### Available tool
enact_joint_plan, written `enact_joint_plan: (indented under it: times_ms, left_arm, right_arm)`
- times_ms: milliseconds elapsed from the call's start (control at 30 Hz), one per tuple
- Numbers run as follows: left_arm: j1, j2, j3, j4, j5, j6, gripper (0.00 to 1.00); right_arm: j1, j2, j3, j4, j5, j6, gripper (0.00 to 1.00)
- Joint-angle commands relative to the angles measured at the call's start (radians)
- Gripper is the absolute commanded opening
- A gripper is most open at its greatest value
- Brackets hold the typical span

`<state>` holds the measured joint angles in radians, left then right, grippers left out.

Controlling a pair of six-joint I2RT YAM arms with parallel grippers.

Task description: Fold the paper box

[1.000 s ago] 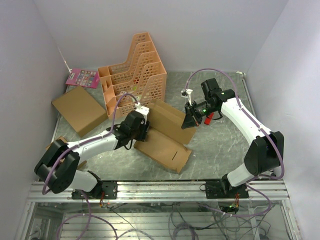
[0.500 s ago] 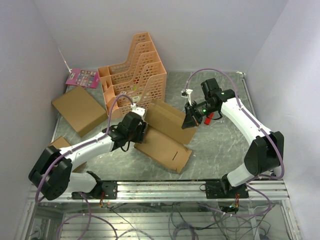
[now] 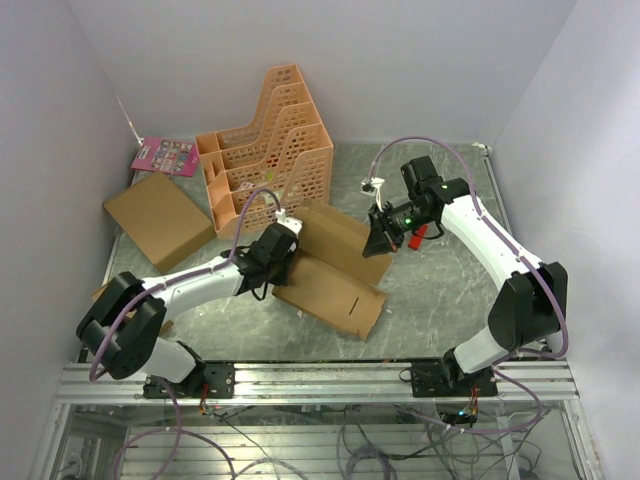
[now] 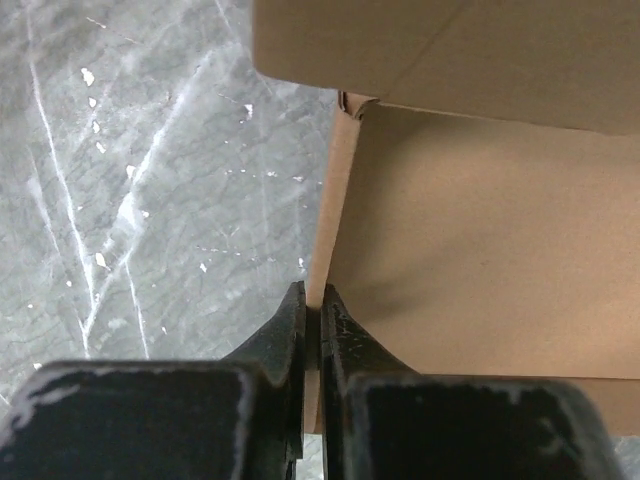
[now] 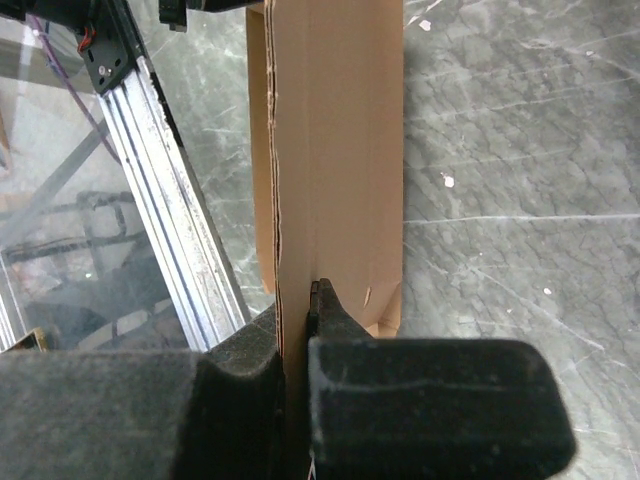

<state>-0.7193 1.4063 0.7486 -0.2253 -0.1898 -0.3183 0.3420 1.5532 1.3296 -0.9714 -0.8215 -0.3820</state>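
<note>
We have the left gripper (image 4: 312,298) clenched on the box (image 3: 335,288) left edge at frame centre. Right gripper (image 5: 297,296) is clamped on its upper-right edge.

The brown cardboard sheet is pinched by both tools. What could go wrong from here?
1. The left tool pinches only a thin edge of the brown die-cut cardboard sheet, so the sheet may slip out.
2. The right tool also clamps a thin edge. If the arms pull in different directions, the sheet could tear or bend away from its creases.
</note>
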Motion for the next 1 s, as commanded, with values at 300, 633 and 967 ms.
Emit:
enact_joint_plan:
  times_ms: [300,633,967]
  left_arm:
    - [-0.088,0.034,0.066,-0.062,-0.145,-0.037,0.33]
    - [-0.04,-0.134,0.003,-0.002,-0.037,-0.072,0.65]
    - [0.038,-0.52,-0.1,0.204,0.144,-0.011,0.89]
  right_arm:
    - [0.002,0.007,0.047,-0.022,0.01,-0.024,0.0]
    - [0.002,-0.002,0.043,-0.02,0.076,-0.072,0.0]
    - [0.002,0.012,0.131,-0.126,0.163,-0.292,0.0]
